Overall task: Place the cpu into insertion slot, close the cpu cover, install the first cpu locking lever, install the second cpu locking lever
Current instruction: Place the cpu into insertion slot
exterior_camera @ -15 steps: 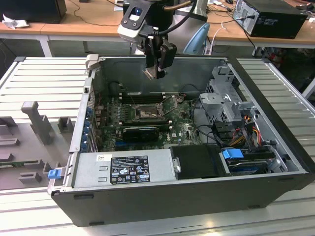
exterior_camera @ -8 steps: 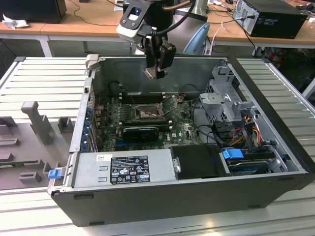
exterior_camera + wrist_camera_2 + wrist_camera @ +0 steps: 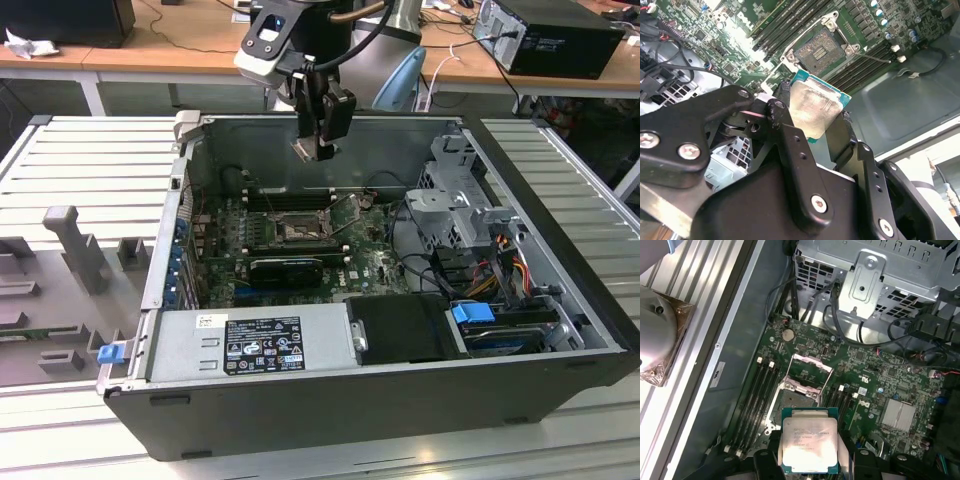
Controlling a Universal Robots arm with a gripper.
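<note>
Silver-faced cpu [image 3: 809, 440] held in the gripper [image 3: 812, 117], fingers closed on its edges. Below it, well apart: insertion slot [image 3: 820, 50], uncovered.

An open case [image 3: 400, 405] is laid on a ribbed table [image 3: 90, 160]. Inside, a motherboard [image 3: 375, 272] is flanked by a power supply [image 3: 250, 345] at the near wall and a drive cage [image 3: 455, 195] at the exterior view's right. A second computer [image 3: 550, 35] is set on a desk [image 3: 180, 50] behind.

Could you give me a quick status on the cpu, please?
Gripper jaws shut on the cpu, above the case. Insertion slot empty, cpu cover open. Nothing blocking the slot.
</note>
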